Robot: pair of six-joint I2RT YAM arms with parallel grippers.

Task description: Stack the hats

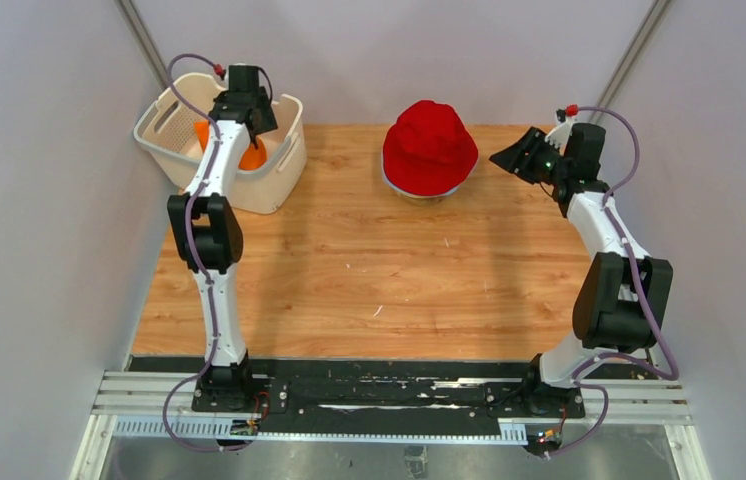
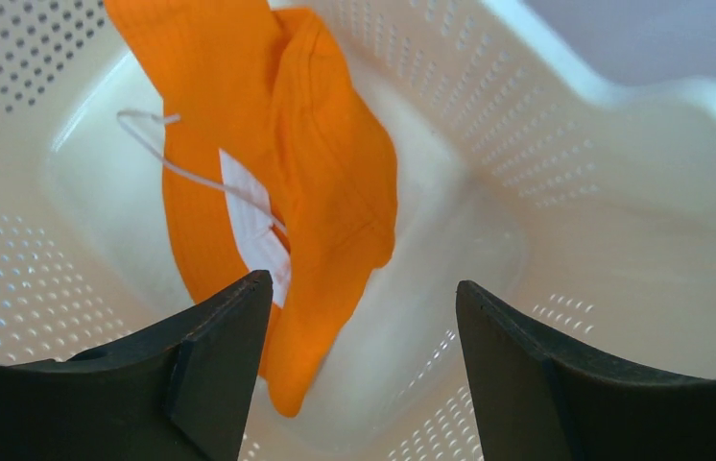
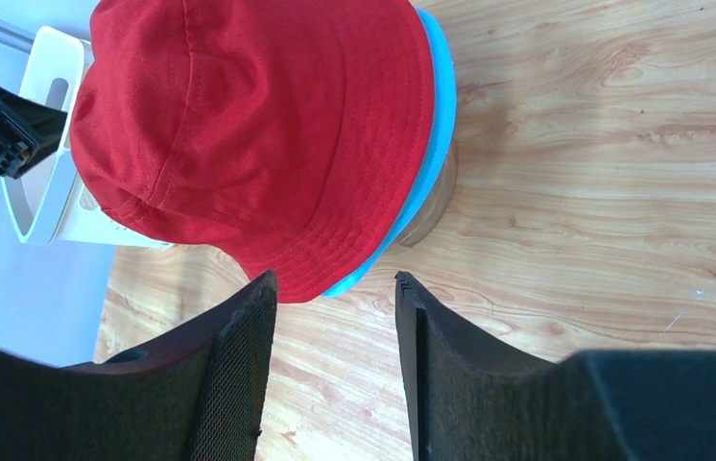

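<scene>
The left gripper (image 2: 364, 288), jaws spread, hangs over the orange hat (image 2: 325, 163) in the far-left basket (image 2: 565, 125); the right gripper (image 3: 335, 279) (also parted, empty) faces the red hat (image 3: 258, 134) atop a teal hat (image 3: 443, 115), far centre.

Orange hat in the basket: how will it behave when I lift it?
Probably floppy: the orange hat lies folded in the basket, so it should droop from a pinch. Likely light, being thin cloth. Its white tag might snag.

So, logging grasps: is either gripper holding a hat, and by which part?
Neither. Left gripper open above the orange hat; right gripper open beside the red hat.
</scene>
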